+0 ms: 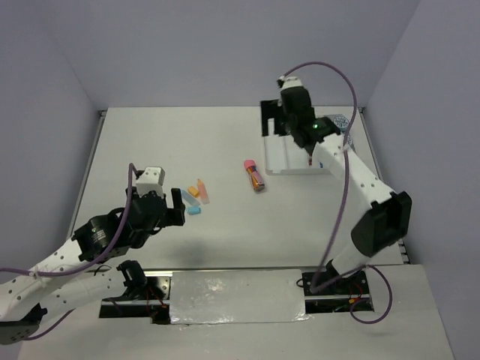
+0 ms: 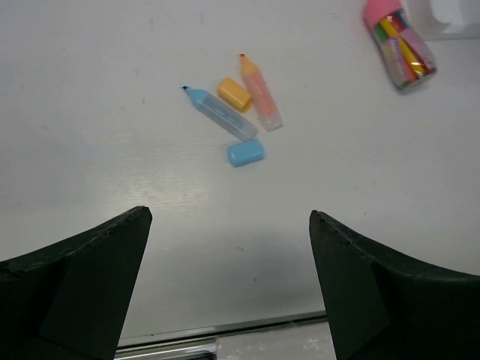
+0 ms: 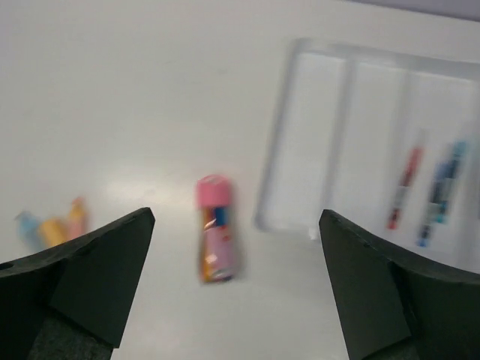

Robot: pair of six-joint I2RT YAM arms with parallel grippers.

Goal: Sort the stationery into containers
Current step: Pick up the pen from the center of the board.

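No brand or lettering can be read anywhere; the bright stripes on the pink-capped tube [image 2: 397,41] are too small and blurred to tell as print.

The tray [image 1: 281,154] is flat, white and rectangular, split into long parallel compartments, and sits at the far right of the worktop [image 1: 225,135]. In the right wrist view a red pen [image 3: 405,187] and a blue pen [image 3: 442,191] lie lengthwise inside it, side by side toward its right part. Blur hides exactly which compartments they are in. The two compartments on the tray's left show only white.

The tube is clear with a pink cap and yellow, green and red stripes. It lies on its side just left of the tray's near left corner, apart from it.

Well to the left of the tray, a small cluster lies on the worktop. It holds an uncapped blue highlighter [image 2: 217,112], an uncapped orange highlighter [image 2: 261,94], an orange cap [image 2: 235,94] between the two, and a blue cap [image 2: 246,152] at the blue highlighter's blunt end.

The right pincer [image 1: 268,120] hangs over the tray's left side, released, its jaws wide with nothing between them. The left pincer [image 2: 229,217] is just beside the highlighter cluster on the side away from the tray, also released and grasping nothing.
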